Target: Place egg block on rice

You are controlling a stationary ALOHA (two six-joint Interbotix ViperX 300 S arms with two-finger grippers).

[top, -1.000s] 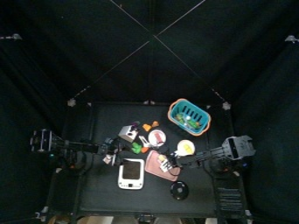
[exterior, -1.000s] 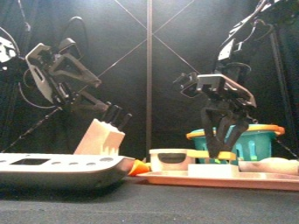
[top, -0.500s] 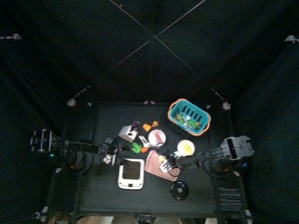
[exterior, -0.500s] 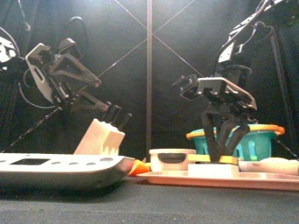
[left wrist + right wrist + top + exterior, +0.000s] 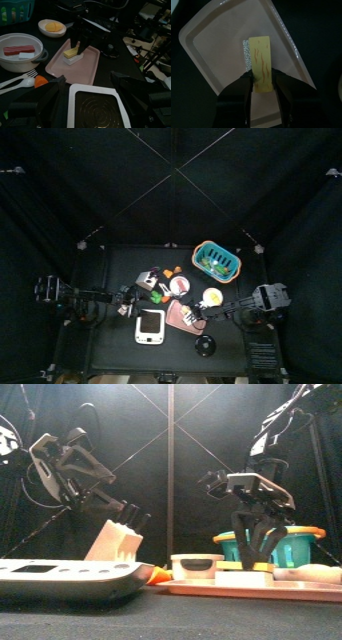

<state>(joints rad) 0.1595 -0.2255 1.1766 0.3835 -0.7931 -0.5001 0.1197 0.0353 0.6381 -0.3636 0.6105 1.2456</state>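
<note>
Far left: left tool (image 5: 89, 85) resting with jaws apart above the white device (image 5: 93, 107), well away from the work. Best left there. Beyond that tool, a white bowl (image 5: 20, 36), out of the way.

At the middle, on the pink tray (image 5: 218, 35): right tool (image 5: 264, 76) pointing down, jaws seemingly clamped on the long edges of the egg block (image 5: 260, 60), read here as the yellow slab. Directly under and ahead of this tool, the slab lying on the rice (image 5: 246, 54) but off-centre, with a strip of white rice bare along one side and the slab looking tilted in the left wrist view.

For a clean finish: nudge sideways until no rice shows unevenly, lower until the slab sits flat, then open slowly and lift straight up, so nothing drags. No pushing down hard; a light rice block likely to slide on the smooth tray.

Past the tray from the right tool, a yellow oval food piece (image 5: 51, 25) in a white pan, untouched. Further right, the teal basket (image 5: 305, 547), clear of the tool.
</note>
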